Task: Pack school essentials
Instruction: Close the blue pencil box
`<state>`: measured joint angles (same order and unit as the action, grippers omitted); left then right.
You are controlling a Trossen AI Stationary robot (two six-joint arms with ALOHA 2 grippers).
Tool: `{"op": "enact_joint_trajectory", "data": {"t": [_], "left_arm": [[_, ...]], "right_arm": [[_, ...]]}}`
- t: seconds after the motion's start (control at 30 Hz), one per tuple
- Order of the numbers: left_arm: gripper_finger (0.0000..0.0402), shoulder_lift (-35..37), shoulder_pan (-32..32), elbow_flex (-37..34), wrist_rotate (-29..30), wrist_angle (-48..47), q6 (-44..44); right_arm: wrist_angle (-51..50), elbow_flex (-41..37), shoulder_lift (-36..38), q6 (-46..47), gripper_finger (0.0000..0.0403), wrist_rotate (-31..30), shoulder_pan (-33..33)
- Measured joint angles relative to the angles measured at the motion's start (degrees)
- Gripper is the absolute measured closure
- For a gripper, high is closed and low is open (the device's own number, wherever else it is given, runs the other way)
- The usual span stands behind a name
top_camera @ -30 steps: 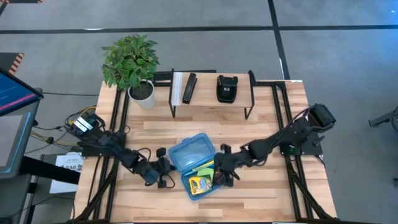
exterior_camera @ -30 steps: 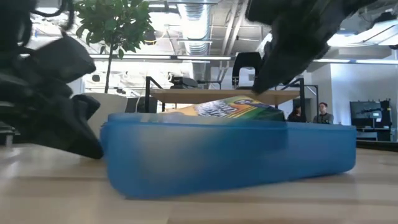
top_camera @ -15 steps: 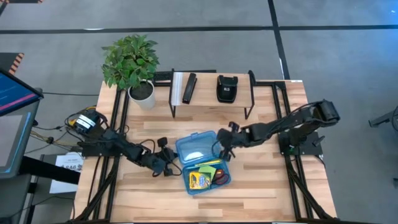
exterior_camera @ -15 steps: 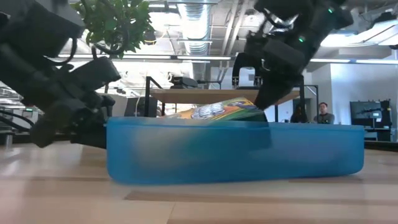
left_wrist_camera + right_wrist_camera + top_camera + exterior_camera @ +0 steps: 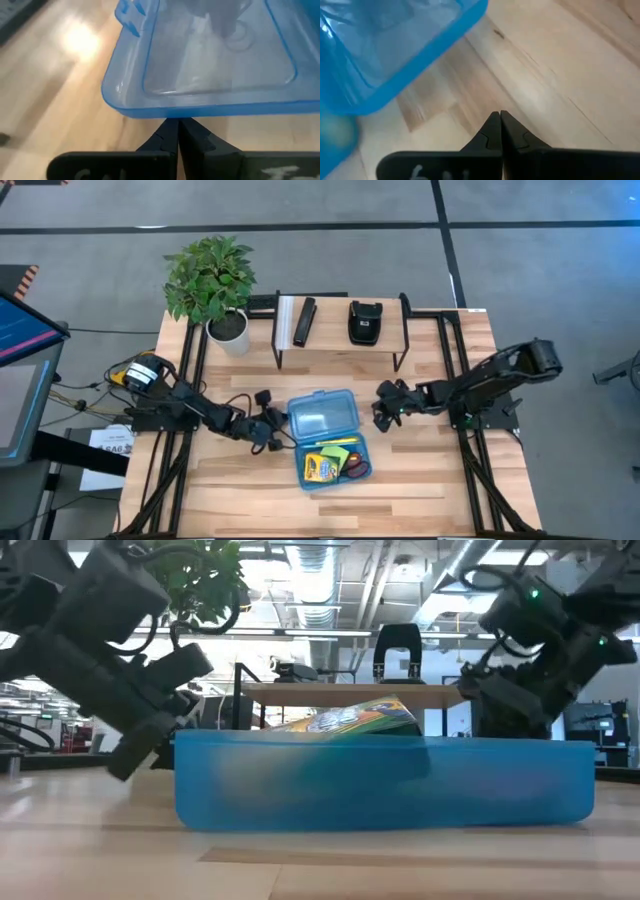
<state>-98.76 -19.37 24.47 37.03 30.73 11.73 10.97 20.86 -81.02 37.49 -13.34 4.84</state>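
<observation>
Plant (image 5: pixel 209 275): sitting in a white pot at the far left corner of the table (image 5: pixel 420 490), well apart from the action.

Left gripper (image 5: pixel 272 430): hanging low over the wood just left of the blue case, tips nearly touching the lid's edge. In its own wrist view the two dark fingers (image 5: pixel 170 137) are pressed together with nothing between them.

Shelf (image 5: pixel 340 330): standing at the back of the table, carrying a black bar (image 5: pixel 304 321) on its left side and a black pouch (image 5: pixel 364 321) to the right of that.

Blue case (image 5: pixel 328 442): lying open in the middle of the table, the clear lid (image 5: pixel 320 417) folded back on the far side and the tray toward the near edge. From table height it's showing as one long blue wall (image 5: pixel 380 785).

Crayon box (image 5: pixel 322 470): lying in the left part of the tray, green and yellow, and poking up above the rim in the low view (image 5: pixel 350 720).

Sticky-note pad (image 5: pixel 335 446): looking like the lime patch at the lid end of the tray.

Scissors (image 5: pixel 356 468): red handles showing in the tray's right part, next to the crayons.

Right gripper (image 5: pixel 383 412): hovering right of the case, clear of it, over bare wood. Its fingers (image 5: pixel 492 130) are closed tip to tip, holding nothing.
</observation>
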Motion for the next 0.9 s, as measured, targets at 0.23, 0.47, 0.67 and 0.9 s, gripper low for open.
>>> {"op": "enact_joint_trajectory", "data": {"t": [0.23,0.47,0.67,0.9], "left_arm": [[0.0401,0.1,2.2,0.0,-1.1,4.8,-4.1],[0.0401,0.1,2.9,0.1,-3.3,9.1,-8.1],[0.0401,0.2,2.9,0.2,-3.5,11.8,-10.8],[0.0401,0.2,2.8,0.5,-4.4,14.1,-12.8]], "right_arm": [[10.0,-0.2,-5.6,-1.9,0.0398,0.8,0.0],[17.6,-0.3,-6.4,-5.6,0.0398,5.3,-1.7],[25.4,-0.2,-6.2,-8.3,0.0398,10.6,-3.2],[33.2,-0.2,-6.2,-11.0,0.0398,15.3,-2.4]]}}
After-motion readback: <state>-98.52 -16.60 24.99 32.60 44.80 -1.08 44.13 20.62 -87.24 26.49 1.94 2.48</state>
